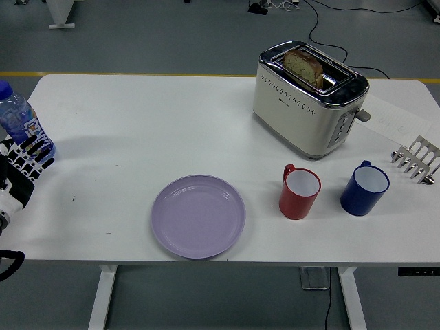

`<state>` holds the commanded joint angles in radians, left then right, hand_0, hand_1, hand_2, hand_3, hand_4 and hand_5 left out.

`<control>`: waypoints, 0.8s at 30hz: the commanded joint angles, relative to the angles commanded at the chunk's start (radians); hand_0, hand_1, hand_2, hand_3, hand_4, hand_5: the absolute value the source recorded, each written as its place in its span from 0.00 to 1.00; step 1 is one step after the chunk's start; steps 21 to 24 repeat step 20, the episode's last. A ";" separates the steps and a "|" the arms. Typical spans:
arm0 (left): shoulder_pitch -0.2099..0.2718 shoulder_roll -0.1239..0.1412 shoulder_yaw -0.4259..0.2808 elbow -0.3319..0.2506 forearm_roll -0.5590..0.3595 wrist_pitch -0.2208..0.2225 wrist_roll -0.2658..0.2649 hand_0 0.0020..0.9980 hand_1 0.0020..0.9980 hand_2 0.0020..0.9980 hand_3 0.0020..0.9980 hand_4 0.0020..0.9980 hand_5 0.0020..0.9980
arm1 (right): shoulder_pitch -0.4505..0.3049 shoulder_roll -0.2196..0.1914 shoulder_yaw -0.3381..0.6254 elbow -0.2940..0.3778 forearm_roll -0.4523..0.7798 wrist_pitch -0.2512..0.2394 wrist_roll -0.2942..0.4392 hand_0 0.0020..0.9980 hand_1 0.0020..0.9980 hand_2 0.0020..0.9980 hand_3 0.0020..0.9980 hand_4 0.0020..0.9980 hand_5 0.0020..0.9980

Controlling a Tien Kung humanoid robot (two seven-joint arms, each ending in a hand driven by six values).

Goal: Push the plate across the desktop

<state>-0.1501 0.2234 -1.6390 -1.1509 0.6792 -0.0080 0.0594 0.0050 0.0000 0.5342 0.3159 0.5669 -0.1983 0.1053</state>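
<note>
White counter is holding plate near the front edge, clear for pushing; left hand, fingers spread and empty, is hovering well apart at left.

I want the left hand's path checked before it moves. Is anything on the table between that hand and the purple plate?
Nothing visible is. The left hand sits at the table's left edge beside the water bottle; only bare tabletop lies between it and the purple plate. The red mug stands on the plate's far side.
</note>
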 joint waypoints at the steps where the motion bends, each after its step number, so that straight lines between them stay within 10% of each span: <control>1: 0.001 0.000 0.000 0.000 0.001 -0.003 0.001 0.76 0.78 0.78 0.68 0.47 1.00 | -0.001 0.000 0.000 0.000 0.000 0.000 0.000 0.62 0.53 0.64 0.64 0.40 0.71; 24: 0.008 -0.006 -0.025 -0.014 0.007 -0.010 0.000 0.76 0.78 0.78 0.68 0.47 1.00 | 0.001 0.000 -0.005 -0.004 0.000 0.007 0.003 0.62 0.53 0.64 0.64 0.40 0.71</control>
